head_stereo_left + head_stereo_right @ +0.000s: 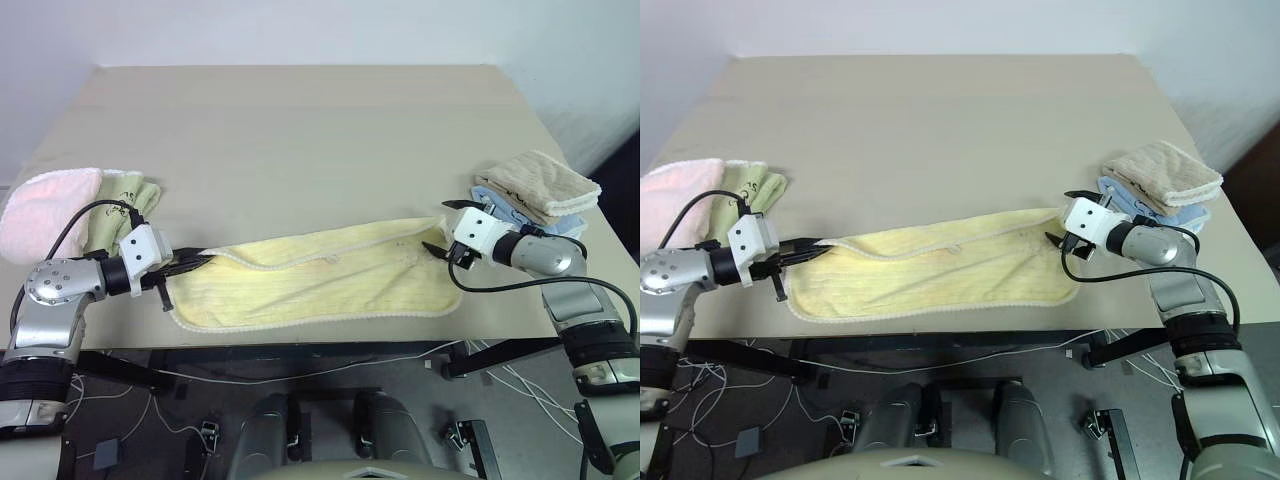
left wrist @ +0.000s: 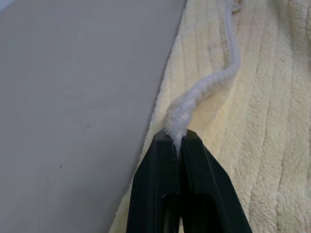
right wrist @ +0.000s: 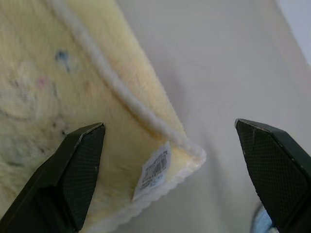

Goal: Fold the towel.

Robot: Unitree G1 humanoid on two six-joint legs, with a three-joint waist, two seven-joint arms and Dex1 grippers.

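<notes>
The pale yellow towel (image 1: 320, 275) lies spread lengthwise along the table's near edge, its whitish hem showing along the far side. My left gripper (image 1: 195, 264) is shut on the towel's far left corner; in the left wrist view the black fingers (image 2: 181, 160) pinch the white hem (image 2: 204, 87), lifted a little off the table. My right gripper (image 1: 446, 228) stands open at the towel's far right corner. In the right wrist view that corner (image 3: 192, 153), with a small white label (image 3: 155, 170), lies between the wide-apart fingertips (image 3: 85, 145), untouched.
A pink fluffy towel (image 1: 45, 205) and a pale green cloth (image 1: 125, 200) lie at the table's left edge. A tan folded towel (image 1: 540, 183) sits on a light blue one (image 1: 500, 203) at the right edge. The bare table top (image 1: 300, 140) stretches beyond the yellow towel.
</notes>
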